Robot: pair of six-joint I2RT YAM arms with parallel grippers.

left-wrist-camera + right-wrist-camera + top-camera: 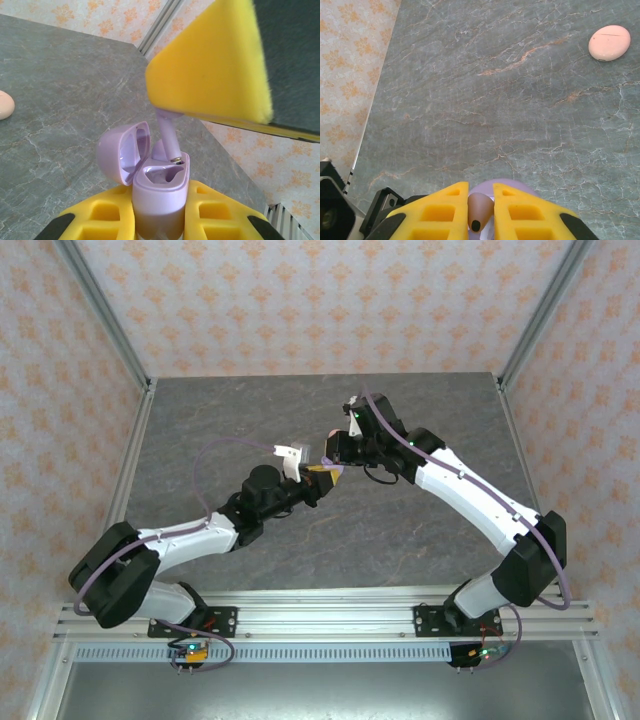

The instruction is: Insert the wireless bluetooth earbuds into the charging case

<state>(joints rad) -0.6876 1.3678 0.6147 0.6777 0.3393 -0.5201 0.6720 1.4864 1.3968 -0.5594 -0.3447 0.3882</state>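
Pinched earbud [167, 131] in right gripper [481, 202], stem near-upright, tip at socket mouth of open case [157, 186], clamped below in left gripper [160, 210].

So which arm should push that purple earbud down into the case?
Right, probably: the right gripper pinches the earbud, whose stem is at the open case's slot. The left gripper is busy gripping the case.

Pink disc [609, 43] on grey table [470, 100]
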